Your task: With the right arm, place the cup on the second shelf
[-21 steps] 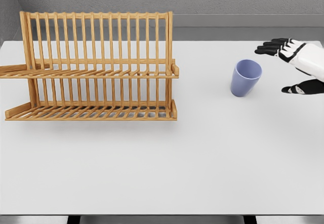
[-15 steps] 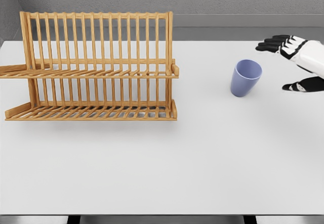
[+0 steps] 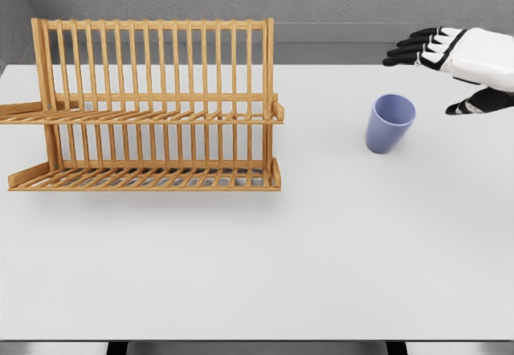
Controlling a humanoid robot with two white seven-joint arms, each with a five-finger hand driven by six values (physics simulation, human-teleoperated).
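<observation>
Hovering with fingers spread and empty, the white right hand [image 3: 454, 54] floats above the white table [image 3: 321, 242]; the blue plastic cup [image 3: 389, 124] stands below-left of it, the two-tier wooden dish rack [image 3: 152, 106] far left.

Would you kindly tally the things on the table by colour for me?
Blue: 1, the blue plastic cup
Wood brown: 1, the two-tier wooden slatted dish rack
Total: 2, both on the white table; the open right hand hovers apart from the cup.
</observation>
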